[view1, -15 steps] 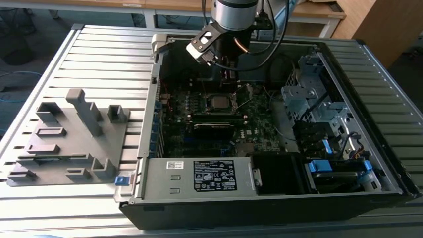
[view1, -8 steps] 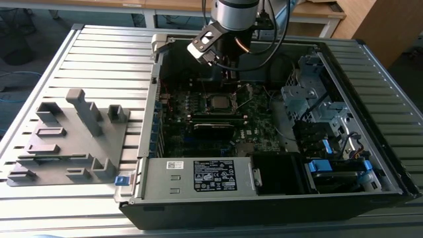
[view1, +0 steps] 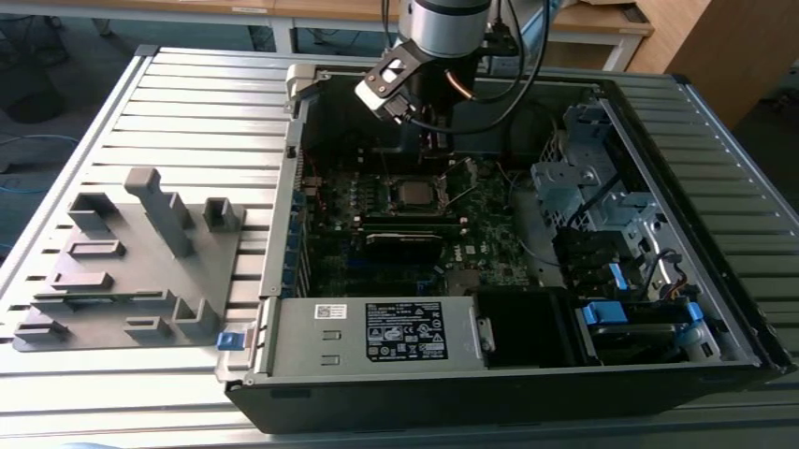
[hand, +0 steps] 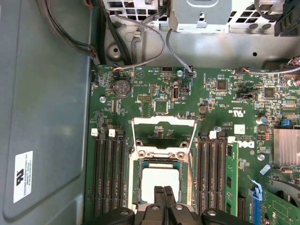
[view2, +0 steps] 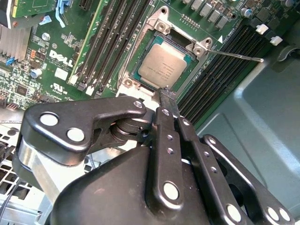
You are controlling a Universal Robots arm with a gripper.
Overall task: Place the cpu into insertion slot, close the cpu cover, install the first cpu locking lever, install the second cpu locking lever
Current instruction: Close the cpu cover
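The cpu (hand: 159, 180) lies flat in the insertion slot (hand: 137, 185), its dull silver top facing up; it is also seen in the second wrist view (view2: 163, 67) and the exterior view (view1: 413, 193). The cpu cover (hand: 164, 123) stands swung open on the far side of the socket. A thin locking lever (view2: 239, 55) sticks out free beside the socket. My gripper (hand: 164, 192) is shut with nothing in it, its tips (view2: 168, 93) hovering over the cpu's near edge. The arm (view1: 431, 56) reaches down into the open computer case.
Long black memory slots (hand: 108, 173) flank the socket on both sides. A heatsink (hand: 286, 147), cables (hand: 140, 28) and a drive cage (view1: 587, 178) crowd the case. A labelled power supply (view1: 406, 332) fills its front. A grey fixture block (view1: 125, 262) lies on the exterior view's left.
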